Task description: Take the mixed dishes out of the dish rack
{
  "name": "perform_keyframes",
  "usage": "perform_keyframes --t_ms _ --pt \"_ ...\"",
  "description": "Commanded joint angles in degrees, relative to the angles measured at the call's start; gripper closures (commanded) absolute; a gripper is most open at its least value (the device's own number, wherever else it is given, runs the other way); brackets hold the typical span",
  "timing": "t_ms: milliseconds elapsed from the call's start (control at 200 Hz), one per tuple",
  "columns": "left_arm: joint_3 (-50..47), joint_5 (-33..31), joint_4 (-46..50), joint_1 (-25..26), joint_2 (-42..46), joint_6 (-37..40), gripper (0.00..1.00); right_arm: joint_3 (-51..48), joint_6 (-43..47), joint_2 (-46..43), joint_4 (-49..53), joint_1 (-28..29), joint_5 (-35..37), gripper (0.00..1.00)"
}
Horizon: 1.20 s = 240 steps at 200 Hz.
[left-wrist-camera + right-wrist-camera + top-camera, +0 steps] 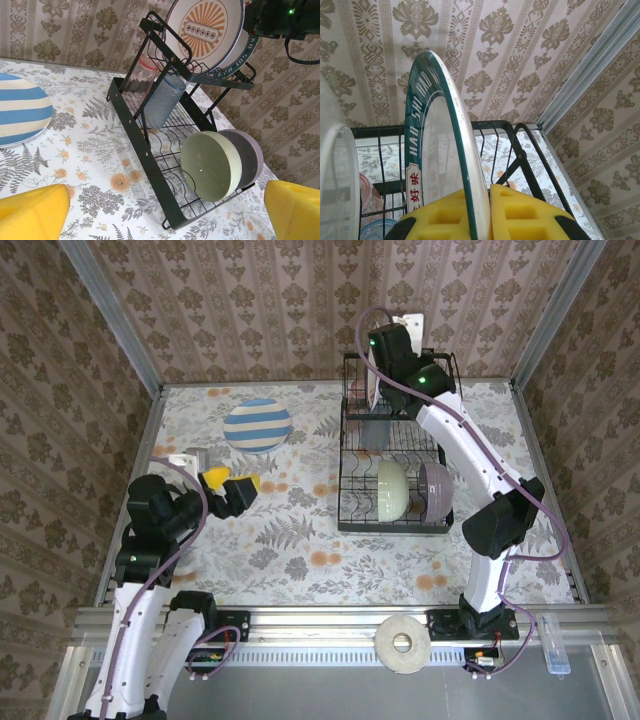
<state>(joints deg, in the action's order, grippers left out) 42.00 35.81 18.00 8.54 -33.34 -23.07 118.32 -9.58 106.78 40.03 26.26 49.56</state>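
Note:
The black wire dish rack (393, 527) stands at the right of the table. On its upper shelf, my right gripper (485, 200) is shut on the rim of a white plate with a green edge (440, 150), which stands upright. Beside that plate stands one with an orange centre (202, 30). Under the shelf, two tumblers (162, 100) lean mouth down. A cream-green bowl (392, 490) and a lilac bowl (436, 490) stand on edge in the lower tier. A blue-striped plate (257, 425) lies on the table. My left gripper (232, 482) hangs open left of the rack, holding nothing.
A roll of tape (402, 643) rests on the front rail. Patterned walls close in the table at the back and sides.

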Motion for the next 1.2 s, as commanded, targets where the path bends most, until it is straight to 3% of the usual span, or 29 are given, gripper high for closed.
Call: perform_keyframes --t_ms 0,755,1195 --pt "-0.4 0.7 -0.4 -0.4 -0.2 0.3 0.0 2.2 1.5 -2.6 -3.4 0.7 0.3 1.0" --pt "-0.2 0.0 0.0 -1.0 -2.3 0.3 0.0 3.3 5.3 -7.3 -6.3 0.0 4.4 1.0" --pt "0.2 -2.0 -0.1 -1.4 -4.9 -0.9 0.0 -7.9 1.0 -22.8 -4.5 -0.5 -1.3 1.0"
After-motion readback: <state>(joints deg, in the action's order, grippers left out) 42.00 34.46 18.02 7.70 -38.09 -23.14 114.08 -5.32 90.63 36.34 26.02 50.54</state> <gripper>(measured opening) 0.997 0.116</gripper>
